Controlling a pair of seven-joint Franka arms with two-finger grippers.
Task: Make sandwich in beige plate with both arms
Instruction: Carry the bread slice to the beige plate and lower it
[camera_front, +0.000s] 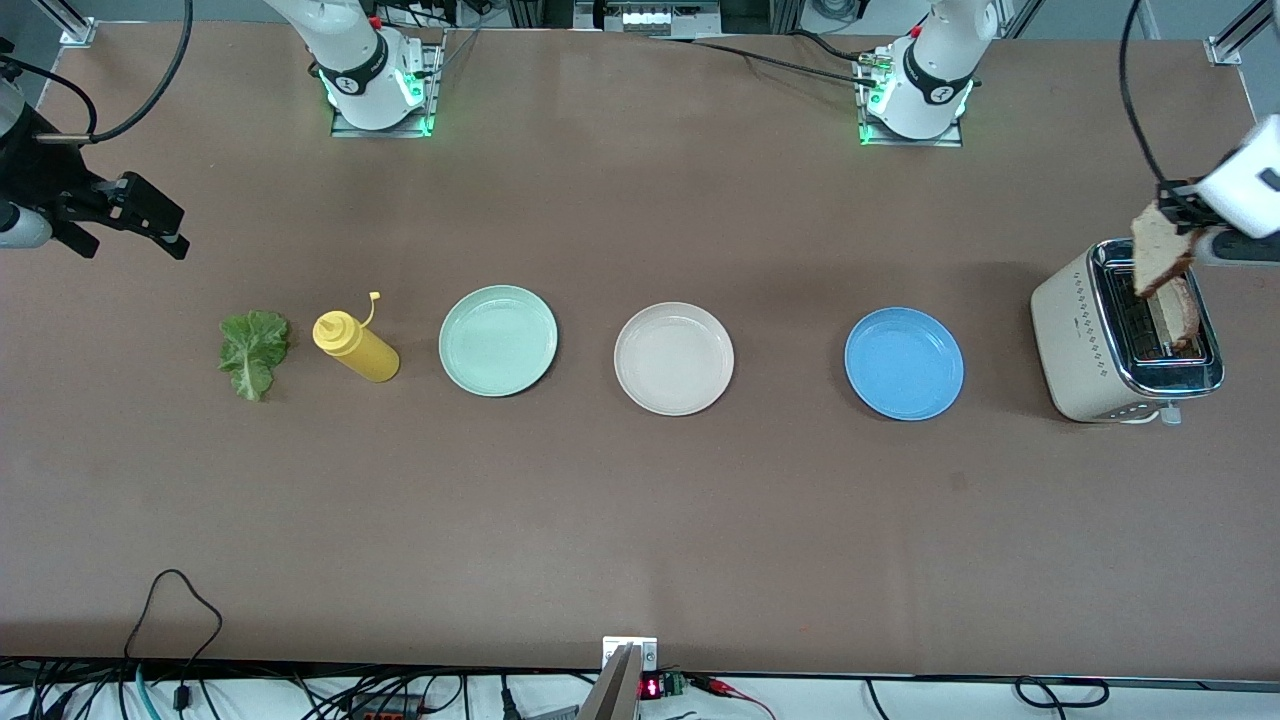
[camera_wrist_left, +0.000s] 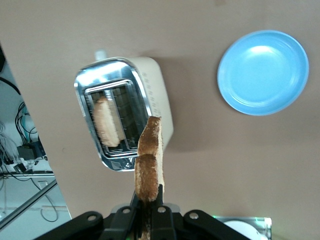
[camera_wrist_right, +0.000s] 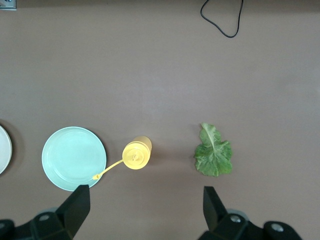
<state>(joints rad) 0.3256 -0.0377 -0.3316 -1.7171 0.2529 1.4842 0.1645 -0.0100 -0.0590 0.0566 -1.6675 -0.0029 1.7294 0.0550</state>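
Note:
My left gripper (camera_front: 1172, 215) is shut on a slice of toasted bread (camera_front: 1160, 248) and holds it edge-up over the beige toaster (camera_front: 1085, 340); the slice also shows in the left wrist view (camera_wrist_left: 149, 162). A second slice (camera_front: 1180, 312) stands in the toaster's slot, also seen in the left wrist view (camera_wrist_left: 106, 122). The beige plate (camera_front: 673, 358) lies empty at the table's middle. The green lettuce leaf (camera_front: 252, 350) lies toward the right arm's end. My right gripper (camera_front: 130, 225) is open and empty above the table, over the spot beside the leaf (camera_wrist_right: 213, 152).
A yellow squeeze bottle (camera_front: 356, 345) stands between the leaf and a pale mint-green plate (camera_front: 497, 340). A blue plate (camera_front: 903, 362) lies between the beige plate and the toaster. Cables hang along the table's near edge.

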